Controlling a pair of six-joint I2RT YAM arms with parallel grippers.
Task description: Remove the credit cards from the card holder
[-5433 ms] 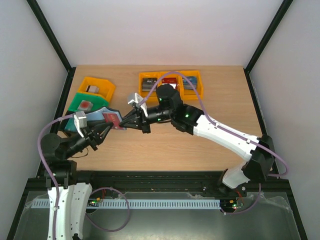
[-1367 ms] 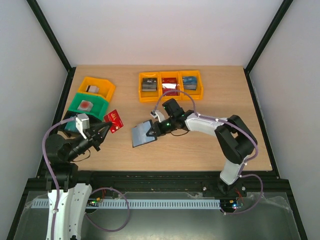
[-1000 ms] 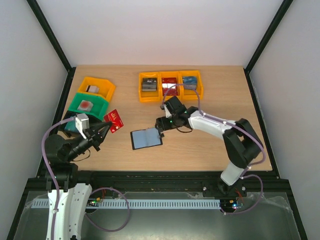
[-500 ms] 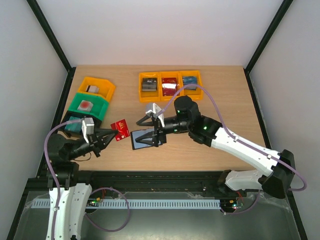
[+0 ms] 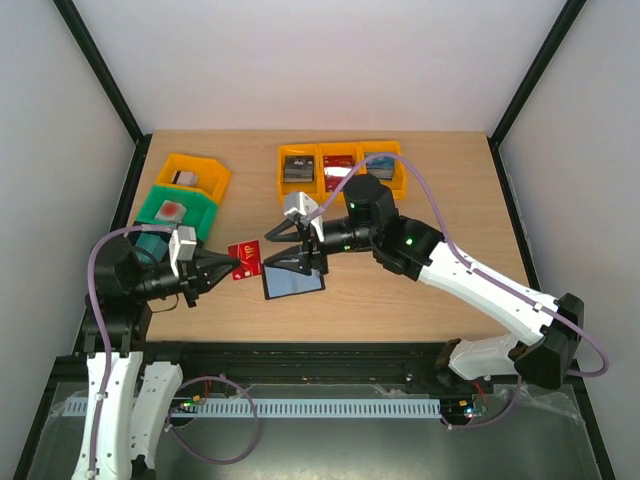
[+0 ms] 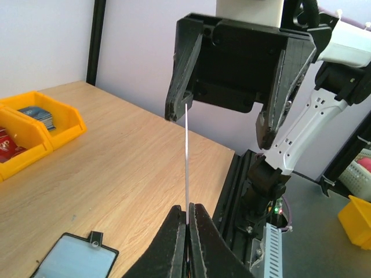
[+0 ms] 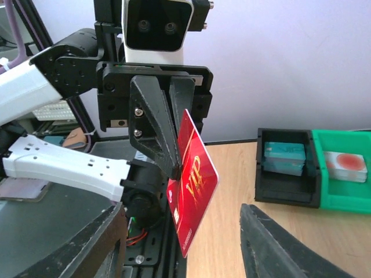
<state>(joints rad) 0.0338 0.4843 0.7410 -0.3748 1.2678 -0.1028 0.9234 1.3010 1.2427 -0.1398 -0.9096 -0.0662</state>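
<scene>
Only one legible marking: "VIP" in gold capitals on the red credit card (image 7: 194, 174), running along its length, read from the right wrist view. Smaller print toward the card's 6 o'clock end, too fine to make out. In the top view, at about 10 o'clock of the open card holder (image 5: 293, 281), the gold lettering blurs. Cards in the orange bins (image 5: 300, 194) at 12 o'clock of the bench (image 5: 250, 160) are too small to read.

we note the left arm (image 5: 110, 290) reaching high and forward, left gripper (image 5: 232, 268) pointing right, jaws pinched tight on a red card (image 5: 246, 261). the right arm (image 5: 470, 280) stretches leftward across the table, right gripper (image 5: 268, 250) facing the left one nose to nose, fingers spread apart, one close by the card's far edge; contact we cannot tell
</scene>
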